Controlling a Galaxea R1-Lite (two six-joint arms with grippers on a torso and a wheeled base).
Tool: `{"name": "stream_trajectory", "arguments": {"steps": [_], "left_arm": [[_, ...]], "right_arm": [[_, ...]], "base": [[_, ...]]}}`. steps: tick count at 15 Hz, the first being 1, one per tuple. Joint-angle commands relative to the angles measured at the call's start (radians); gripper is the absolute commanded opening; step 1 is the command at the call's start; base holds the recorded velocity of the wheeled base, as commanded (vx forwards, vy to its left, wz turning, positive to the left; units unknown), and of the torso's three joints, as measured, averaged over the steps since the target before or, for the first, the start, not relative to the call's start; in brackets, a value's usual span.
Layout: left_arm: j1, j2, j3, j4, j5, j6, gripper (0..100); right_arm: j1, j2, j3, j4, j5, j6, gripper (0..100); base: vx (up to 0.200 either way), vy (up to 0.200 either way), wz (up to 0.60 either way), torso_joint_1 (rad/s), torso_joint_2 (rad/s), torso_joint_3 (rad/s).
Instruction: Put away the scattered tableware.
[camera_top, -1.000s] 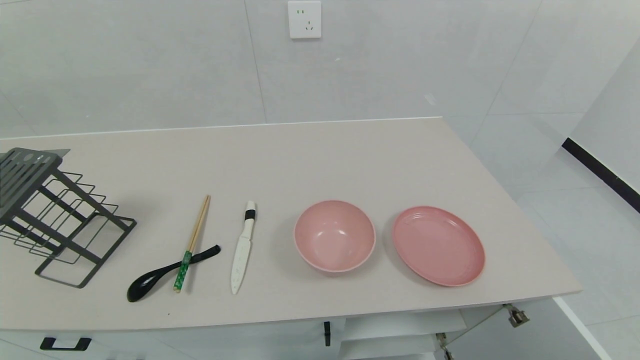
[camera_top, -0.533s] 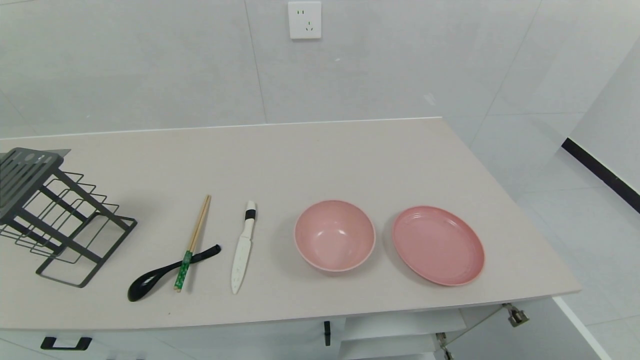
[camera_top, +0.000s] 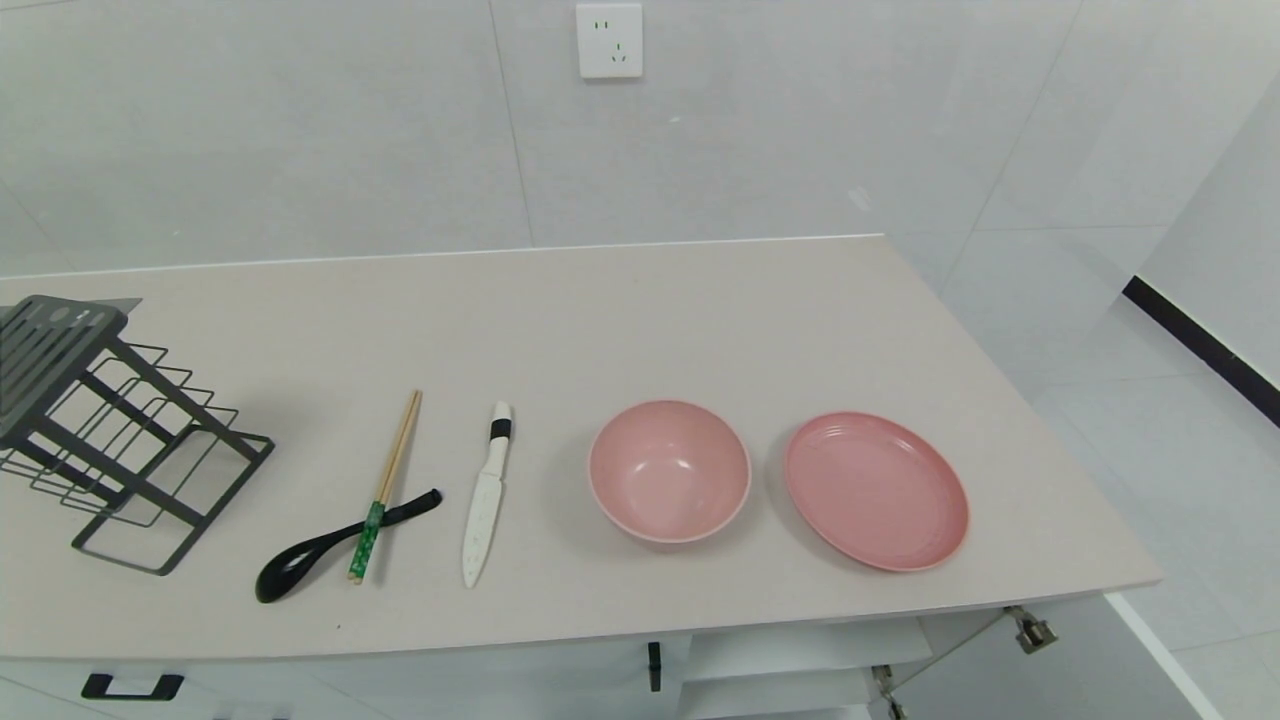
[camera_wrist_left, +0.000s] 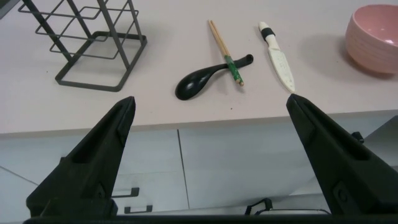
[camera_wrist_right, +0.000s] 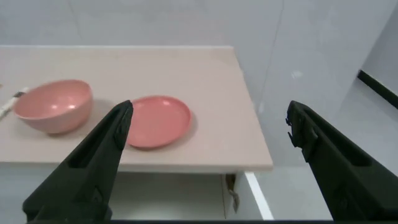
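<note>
Lying loose in a row near the table's (camera_top: 650, 310) front edge: pink bowl (camera_top: 669, 472) at centre, pink plate (camera_top: 877, 491) just beside it at 3 o'clock, apart. White knife (camera_top: 487, 495) sits at 9 o'clock, and beyond it the chopsticks (camera_top: 385, 485) cross over the black spoon's (camera_top: 330, 548) handle. Nothing is racked. The wire rack (camera_top: 110, 430) stands farther out at 9 o'clock, judged the destination. Left claw (camera_wrist_left: 209, 102) is spread wide and empty, raised before the table front, facing spoon and chopsticks. Right claw (camera_wrist_right: 209, 107) is likewise spread and empty, facing plate and bowl. Judgement: task at its start, each arm posed for its own side.
</note>
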Motion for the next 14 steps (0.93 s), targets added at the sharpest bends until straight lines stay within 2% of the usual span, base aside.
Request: {"name": "stream_trajectory", "arguments": {"steps": [1,2,6,11,14], "left_arm": [[0.000,0.002,0.000,-0.001,0.000,0.001,100],[0.000,0.002,0.000,0.001,0.000,0.001,100],[0.000,0.002,0.000,-0.001,0.000,-0.004,100],[0.000,0.002,0.000,0.001,0.000,-0.004,100],[0.000,0.002,0.000,0.001,0.000,-0.004,100]], "right_arm": [[0.018,0.195,-0.133,0.001,0.089,-0.006,100],[0.043,0.280,-0.141,0.001,0.126,-0.004,100],[0.094,0.524,-0.143,-0.036,0.161,-0.009,100],[0.092,0.783,-0.132,-0.207,0.204,-0.064,100],[0.092,0.901,-0.137,-0.235,0.229,-0.093,100]], "base": [[0.000,0.000,0.00,0.000,0.00,0.000],[0.000,0.000,0.00,0.000,0.00,0.000],[0.000,0.000,0.00,0.000,0.00,0.000],[0.000,0.000,0.00,0.000,0.00,0.000],[0.000,0.000,0.00,0.000,0.00,0.000]]}}
